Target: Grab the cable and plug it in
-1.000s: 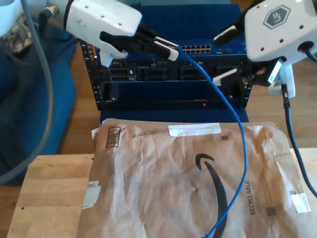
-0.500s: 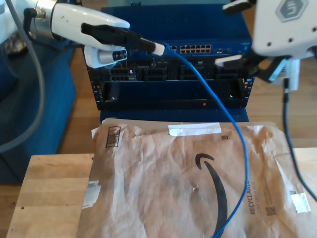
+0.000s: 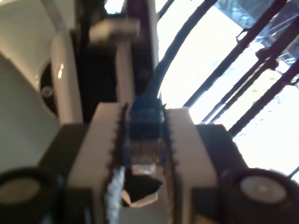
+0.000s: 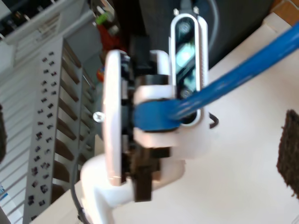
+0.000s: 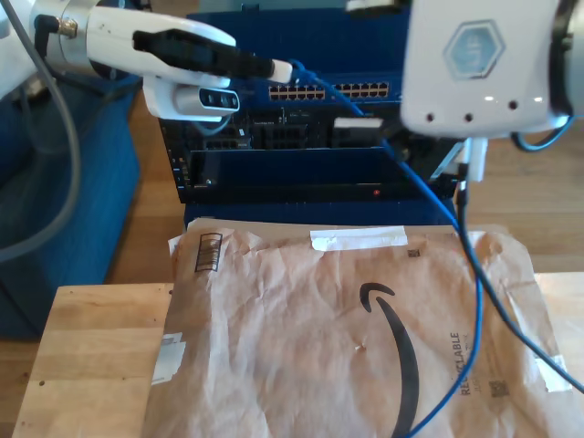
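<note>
- The cable (image 5: 429, 196) hangs from my first gripper (image 3: 142, 140), its plug end pinched between the closed fingers (image 3: 187, 135), near the switch (image 5: 338, 91).
- My second gripper (image 5: 365, 128): fingers open.
- Judgement: align plug squarely with a port; push slowly.

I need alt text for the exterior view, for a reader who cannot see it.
A white robot gripper holds one end of a blue Ethernet cable in front of a dark blue network switch. The cable runs down over a brown paper mailer; a second white arm is at the exterior view's right.
</note>
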